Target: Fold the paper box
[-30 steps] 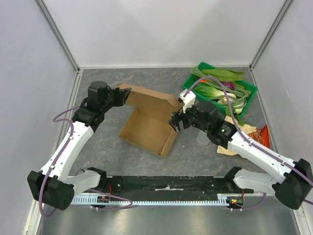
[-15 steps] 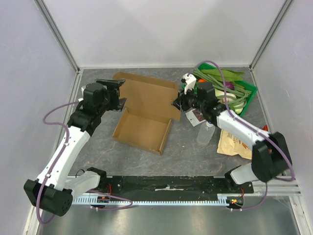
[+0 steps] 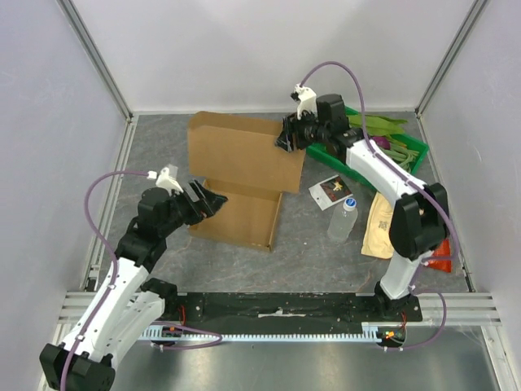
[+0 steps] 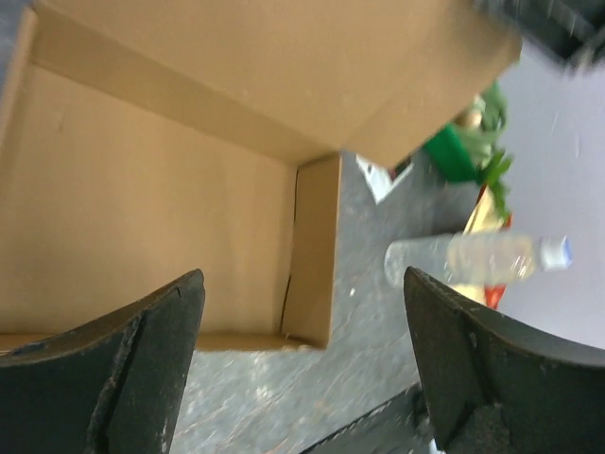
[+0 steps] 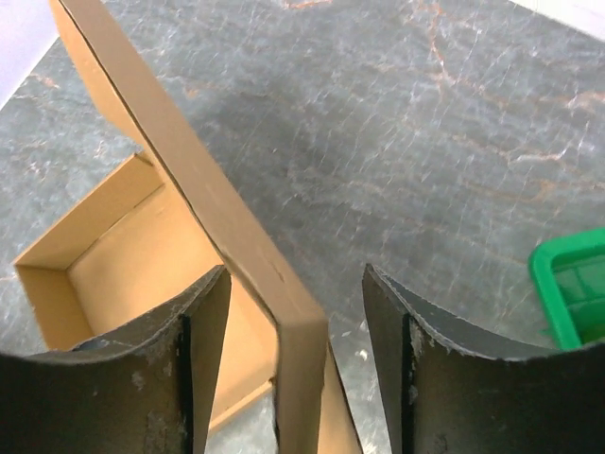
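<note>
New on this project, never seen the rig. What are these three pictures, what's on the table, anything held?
Two arms are bolted at the table's near edge, each ending in a two-finger claw. The wide picture is from a fixed camera above and behind them; the other two are from wrist cameras, so the dark shapes are that claw's own fingers. On the table: the paper box with its lid panel raised, a green basket of vegetables, a bottle, a packet and a snack bag. The left claw is open near the box, holding nothing. The right claw stands open astride the lid's edge, not clamping it.
</note>
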Robot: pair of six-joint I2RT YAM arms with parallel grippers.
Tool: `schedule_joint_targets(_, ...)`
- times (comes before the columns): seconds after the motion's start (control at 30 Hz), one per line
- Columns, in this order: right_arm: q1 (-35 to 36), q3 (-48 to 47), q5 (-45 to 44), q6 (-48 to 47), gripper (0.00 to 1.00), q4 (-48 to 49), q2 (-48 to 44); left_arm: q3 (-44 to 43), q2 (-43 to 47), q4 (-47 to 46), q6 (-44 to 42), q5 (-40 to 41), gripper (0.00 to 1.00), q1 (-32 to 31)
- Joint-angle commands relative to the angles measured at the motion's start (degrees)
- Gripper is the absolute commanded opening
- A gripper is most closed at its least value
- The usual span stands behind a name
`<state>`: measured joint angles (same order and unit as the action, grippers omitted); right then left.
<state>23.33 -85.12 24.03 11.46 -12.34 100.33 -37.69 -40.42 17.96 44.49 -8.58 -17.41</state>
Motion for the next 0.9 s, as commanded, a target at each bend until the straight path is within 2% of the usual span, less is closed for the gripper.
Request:
schedule_joint_targets(0.0, 1.54, -10.73, -2.59, -2.50, 0.67, -4.97, 5.74, 4.29, 4.12, -9.41, -10.74, -14.70, 0.92, 0.09)
schedule_joint_targets(0.13, 3.12, -19.89, -2.85, -0.04, 0.75, -7.61, 11.89, 4.21, 0.79, -13.64, -10.04, -23.13, 0.91, -0.08)
schedule_joint_targets(0.23, 3.56, -25.34, -9.94, 1.98, 0.84, -12.69, 12.78, 3.68, -2.02, -15.67, -9.16, -24.55, 0.90, -0.87)
schedule_joint_targets(0.27, 3.56, -26.31, -14.93, 2.77, 0.87, -16.19, 12.43, 3.07, -2.72, -16.02, -9.16, -24.56, 0.89, -1.92)
schedule_joint_targets(0.33, 2.95, -26.24, -19.44, 3.82, 0.96, -18.41, 9.20, 2.28, -4.65, -16.89, -9.51, -23.60, 0.89, -3.67)
schedule_joint_targets(0.37, 2.60, -25.37, -22.07, 4.61, 0.98, -19.29, 7.52, 1.49, -5.53, -17.25, -9.60, -22.98, 0.89, -6.03)
schedule_joint_targets(0.53, -2.31, -15.44, -23.68, 7.34, 0.98, -19.56, -5.64, -2.38, -12.64, -19.36, -12.66, -15.70, 0.90, -15.71)
schedule_joint_targets(0.67, -8.90, -4.83, -23.68, 9.45, 0.98, -20.01, -14.80, -10.09, -23.52, -19.54, -15.92, -10.59, 0.93, -25.89)
schedule_joint_targets(0.77, -14.27, 2.30, -22.10, 9.63, 0.98, -20.27, -21.22, -16.87, -32.30, -18.31, -18.38, -7.51, 0.93, -30.66)
schedule_joint_targets(0.87, -15.25, 7.75, -24.90, 10.59, 0.98, -20.88, -26.84, -23.81, -39.53, -18.31, -19.09, -4.52, 0.82, -32.60)
